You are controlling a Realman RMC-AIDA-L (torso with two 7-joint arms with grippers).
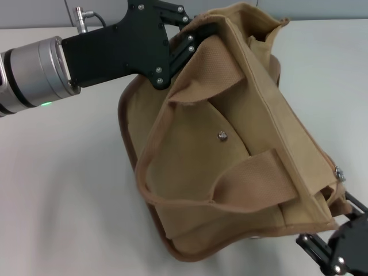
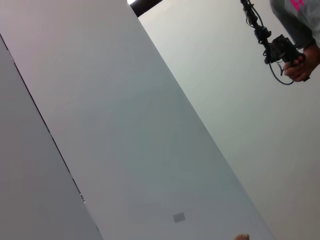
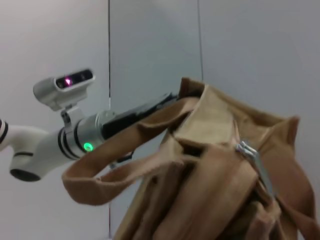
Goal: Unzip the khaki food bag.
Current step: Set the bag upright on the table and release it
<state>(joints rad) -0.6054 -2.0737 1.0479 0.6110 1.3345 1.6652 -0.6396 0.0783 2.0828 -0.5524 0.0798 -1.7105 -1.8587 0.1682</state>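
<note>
The khaki food bag (image 1: 230,155) lies tilted on the table, with its front pocket and silver snap (image 1: 222,135) facing up. My left gripper (image 1: 198,35) is shut on the bag's far top end and holds it raised. My right gripper (image 1: 334,225) is at the bag's near right corner, open, with its fingers apart beside the fabric. The metal zipper pull (image 1: 339,172) sits at that near end, just above the right gripper, and nothing holds it. The pull also shows in the right wrist view (image 3: 248,151) on the bag (image 3: 210,190). The bag's top gapes near the pull.
The white table (image 1: 63,190) spreads to the left and front of the bag. One loop handle (image 1: 172,198) hangs over the bag's front. The left wrist view shows only wall panels (image 2: 125,125) and a person's hand with a device (image 2: 287,52).
</note>
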